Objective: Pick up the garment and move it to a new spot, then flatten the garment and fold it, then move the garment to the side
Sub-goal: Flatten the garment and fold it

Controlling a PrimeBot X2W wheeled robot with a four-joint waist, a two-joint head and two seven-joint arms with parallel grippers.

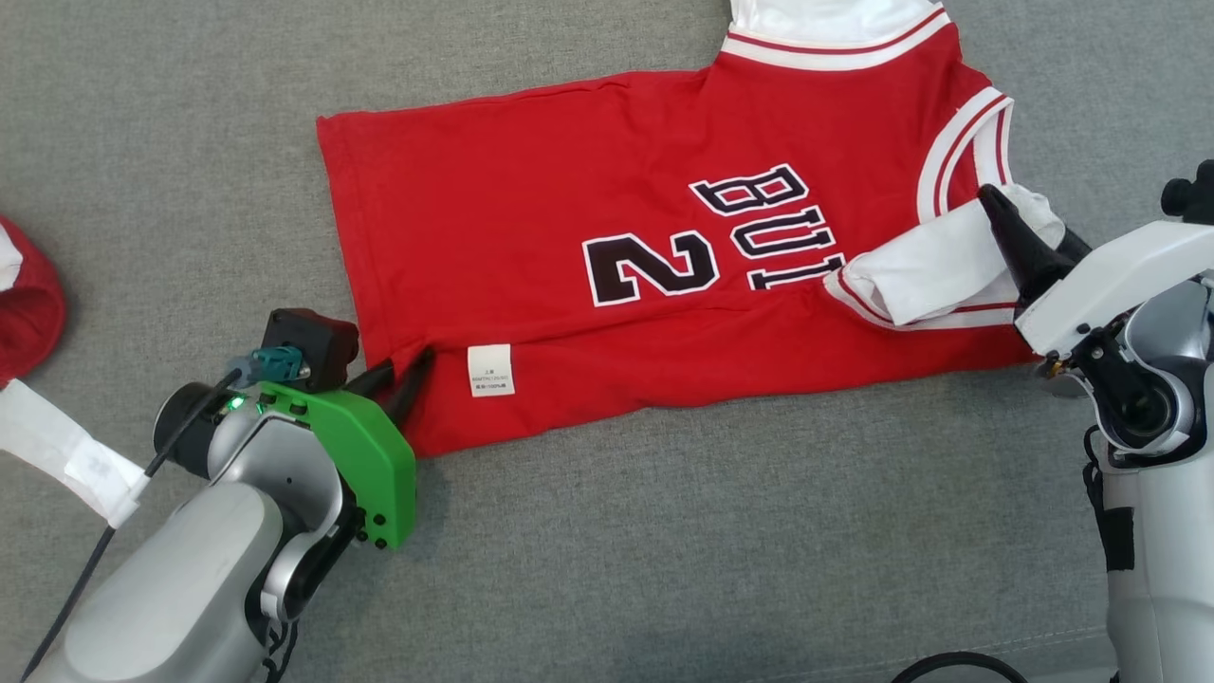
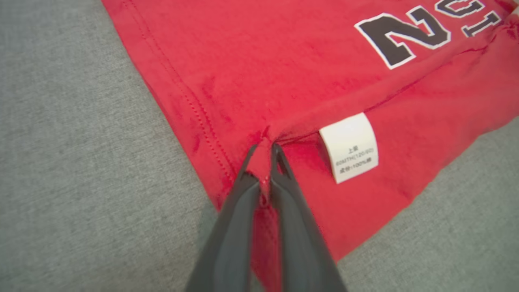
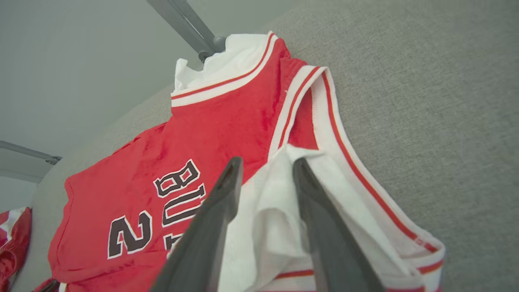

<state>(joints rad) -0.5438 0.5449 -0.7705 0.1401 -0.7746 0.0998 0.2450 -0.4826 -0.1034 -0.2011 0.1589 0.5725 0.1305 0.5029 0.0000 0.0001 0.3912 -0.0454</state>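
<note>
One jersey (image 1: pixel 531 237); left pincer (image 2: pixel 265 147) pinches, right pincer (image 3: pixel 268 162) straddles.

we look down on a grey woven fabric surface (image 1: pixel 664 569), softly and evenly lit, with a faint seam (image 1: pixel 1043 643) at the head view's lower right. past its far edge stands a pale plain wall (image 3: pixel 81 61), crossed by a slanting grey metal bar (image 3: pixel 178 20) and a second bar (image 3: pixel 28 153).

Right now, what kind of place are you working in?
Probably an indoor clothes-folding bench, though I can't be sure: a wide grey cloth-covered surface, a red jersey spread on it, another red garment off to the left, and a metal bar against a pale wall behind.
</note>
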